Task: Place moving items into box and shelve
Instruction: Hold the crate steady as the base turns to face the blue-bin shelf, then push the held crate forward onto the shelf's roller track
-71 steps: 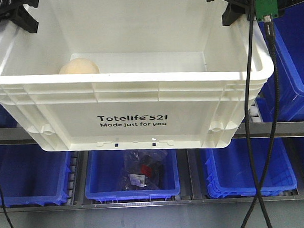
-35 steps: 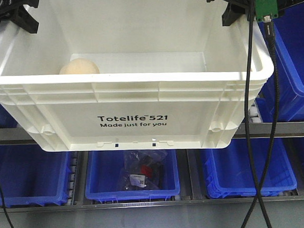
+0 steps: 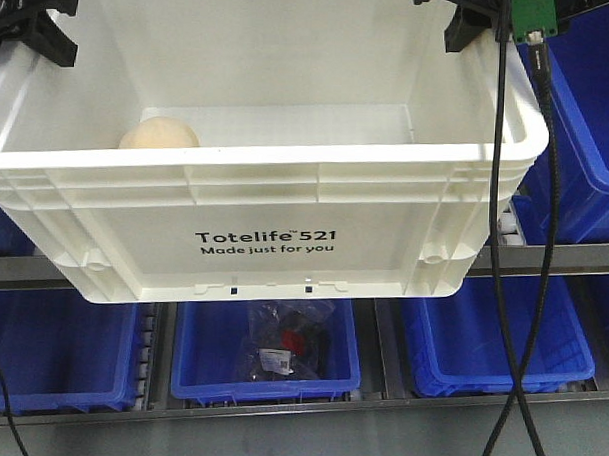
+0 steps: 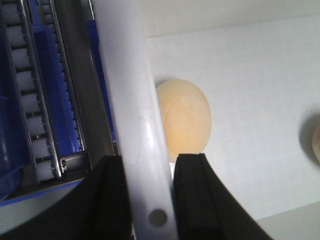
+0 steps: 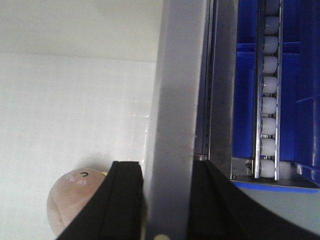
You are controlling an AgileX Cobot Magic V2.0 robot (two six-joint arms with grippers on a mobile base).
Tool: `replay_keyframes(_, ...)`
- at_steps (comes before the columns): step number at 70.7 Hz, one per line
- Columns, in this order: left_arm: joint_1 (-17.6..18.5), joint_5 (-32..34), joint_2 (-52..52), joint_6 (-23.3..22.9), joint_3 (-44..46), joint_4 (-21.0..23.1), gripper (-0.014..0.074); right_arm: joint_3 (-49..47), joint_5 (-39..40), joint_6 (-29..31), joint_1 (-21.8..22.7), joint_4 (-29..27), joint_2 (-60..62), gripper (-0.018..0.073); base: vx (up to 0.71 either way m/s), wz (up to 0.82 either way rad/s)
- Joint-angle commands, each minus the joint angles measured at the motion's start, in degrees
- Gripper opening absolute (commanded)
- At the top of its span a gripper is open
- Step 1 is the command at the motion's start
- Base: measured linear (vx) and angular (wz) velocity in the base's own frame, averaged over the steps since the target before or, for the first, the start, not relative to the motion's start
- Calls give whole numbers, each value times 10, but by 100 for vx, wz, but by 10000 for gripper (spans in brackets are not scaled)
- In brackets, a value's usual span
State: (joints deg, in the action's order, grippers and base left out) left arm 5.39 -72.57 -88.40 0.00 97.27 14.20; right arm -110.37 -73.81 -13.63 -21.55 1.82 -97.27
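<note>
The box (image 3: 265, 202), a large white crate printed "Totelife 521", hangs tilted in front of the shelves, held at both ends. My left gripper (image 4: 150, 165) is shut on its left rim (image 4: 132, 100), one finger inside and one outside. My right gripper (image 5: 167, 170) is shut on the right rim (image 5: 177, 90) the same way. A pale cream moving item (image 3: 160, 135) lies on the box floor by the left wall, close to my left inner finger (image 4: 184, 117). A pinkish-brown moving item (image 5: 70, 200) sits by my right inner finger, partly hidden behind it.
Blue bins (image 3: 265, 362) stand in rows on roller shelves behind and below the box; the middle one holds a bagged dark object. A metal shelf rail (image 3: 564, 259) runs behind the box's right end. Two black cables (image 3: 496, 245) hang down at the right.
</note>
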Motion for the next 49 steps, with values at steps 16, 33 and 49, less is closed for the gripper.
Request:
replay_keyframes(16, 22, 40, 26, 30, 25, 153, 0, -26, 26, 33, -18, -126, 33, -4, 0, 0)
replay_keyframes(33, 22, 44, -1, 30, 24, 143, 0, -26, 45, 61, -18, -126, 33, -4, 0, 0)
replay_keyframes(49, 22, 50, -34, 33, 24, 126, 0, -26, 49, 79, -18, -124, 18, -4, 0, 0)
